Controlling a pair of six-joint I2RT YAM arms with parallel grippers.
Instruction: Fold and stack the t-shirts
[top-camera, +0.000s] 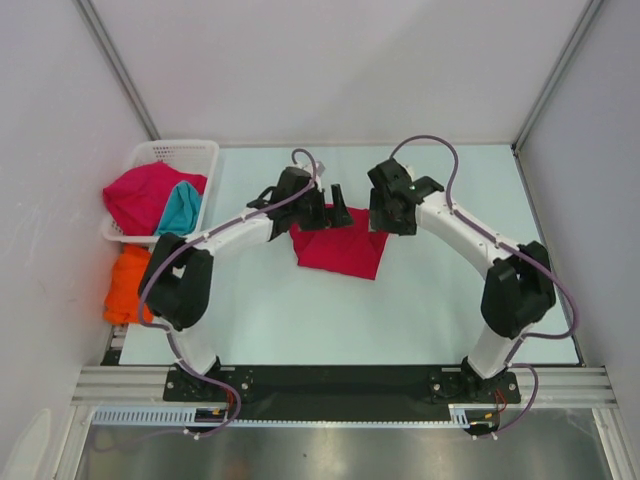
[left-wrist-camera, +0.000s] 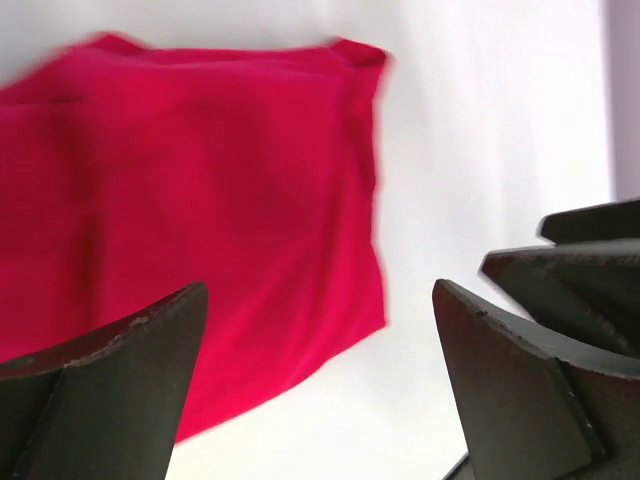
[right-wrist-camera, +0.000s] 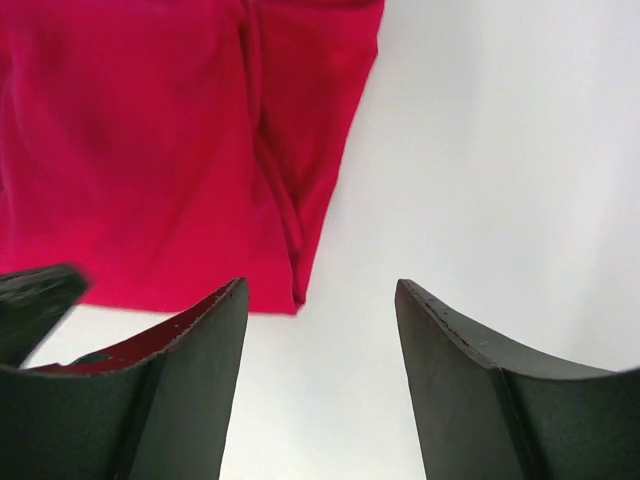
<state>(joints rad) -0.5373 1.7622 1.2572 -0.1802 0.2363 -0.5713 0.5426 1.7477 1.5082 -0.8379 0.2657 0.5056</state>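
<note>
Table (top-camera: 400, 320) is looking smooth and pale, with a faint sheen. Red t-shirt (top-camera: 338, 245) is lying as soft matt cloth, a raised seam ridge running down one fold. Left gripper (left-wrist-camera: 320, 300): fingers (left-wrist-camera: 120, 370) are showing matt black plastic, with scuffed, grainy edges. Right gripper (right-wrist-camera: 320, 290): same dark plastic, one inner face catching a dull red reflection. Basket (top-camera: 175, 152) is reading as white plastic lattice. Second red t-shirt (top-camera: 138, 192), teal t-shirt (top-camera: 181, 208) and orange t-shirt (top-camera: 127, 283) are all looking like matt cloth. Near rail (top-camera: 560, 382) is showing pale silver metal.
</note>
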